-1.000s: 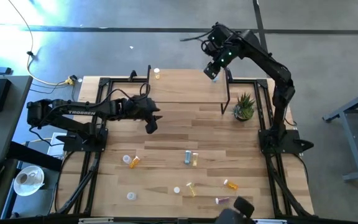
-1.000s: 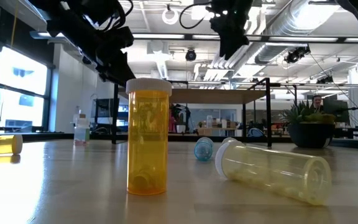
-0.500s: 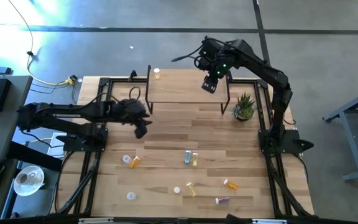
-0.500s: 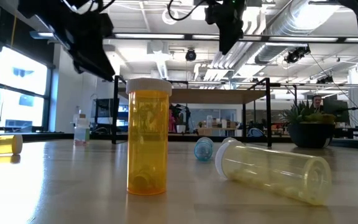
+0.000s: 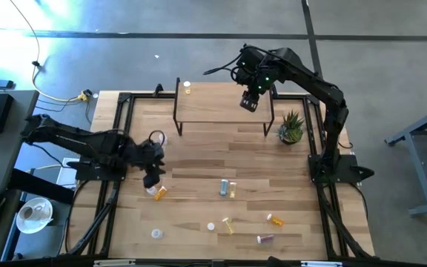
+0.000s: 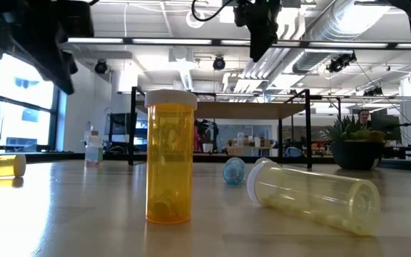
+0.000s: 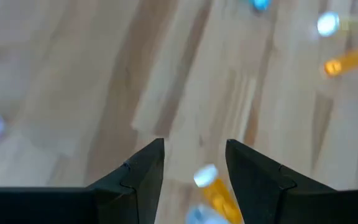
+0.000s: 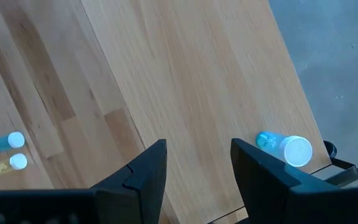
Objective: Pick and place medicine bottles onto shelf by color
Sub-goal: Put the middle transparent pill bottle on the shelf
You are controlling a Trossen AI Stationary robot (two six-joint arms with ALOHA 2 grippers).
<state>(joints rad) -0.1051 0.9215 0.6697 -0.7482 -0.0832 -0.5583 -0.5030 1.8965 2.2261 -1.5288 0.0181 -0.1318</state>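
Shelf (image 5: 221,111), light wood top on black legs, stands at the table's (image 5: 199,152) far edge; a blue bottle (image 8: 284,148) stands capped on its top near an edge. Orange bottle (image 5: 160,192) lies near the table's left edge, directly under the left gripper (image 5: 153,178), fingers spread, empty. Right gripper (image 5: 248,102) hovers above the shelf's right end, fingers spread, empty. Other bottles are scattered towards the near edge; a plant (image 5: 291,127) stands just right of the shelf.
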